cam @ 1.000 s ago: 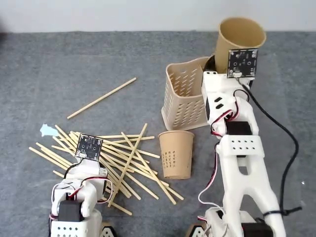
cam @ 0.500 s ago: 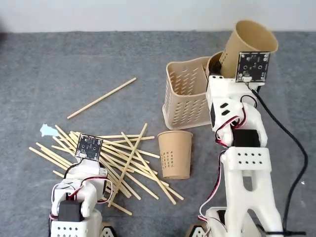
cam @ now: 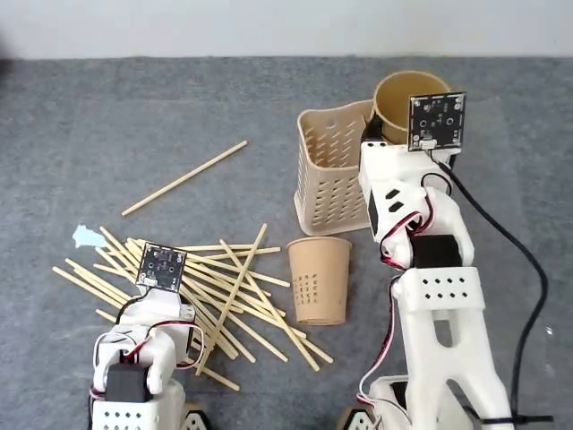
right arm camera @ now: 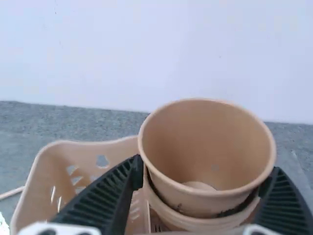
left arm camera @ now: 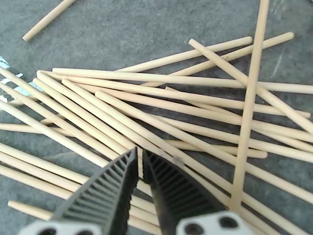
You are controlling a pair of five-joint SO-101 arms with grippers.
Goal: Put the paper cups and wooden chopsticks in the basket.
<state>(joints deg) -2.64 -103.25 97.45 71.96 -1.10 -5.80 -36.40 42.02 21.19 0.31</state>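
My right gripper (right arm camera: 205,169) is open around a plain tan paper cup (cam: 400,92). The cup is mouth up at the 2 o'clock corner of the slotted basket (cam: 329,184). In the wrist view it looks nested into a lower cup (right arm camera: 195,216) already there. To finish well, I'd keep it vertical, confirm it has seated, then keep the jaws wide and lift straight off, so the thin wall neither snags nor tips the light basket. The cup is empty, with a rolled rim, and its mouth looks round and uncrushed. My left gripper (left arm camera: 139,159) is pressed nearly together on nothing above the wooden chopsticks (cam: 215,287) at the table's 8 o'clock. Another cup (cam: 320,279) sits at the basket's 6 o'clock.
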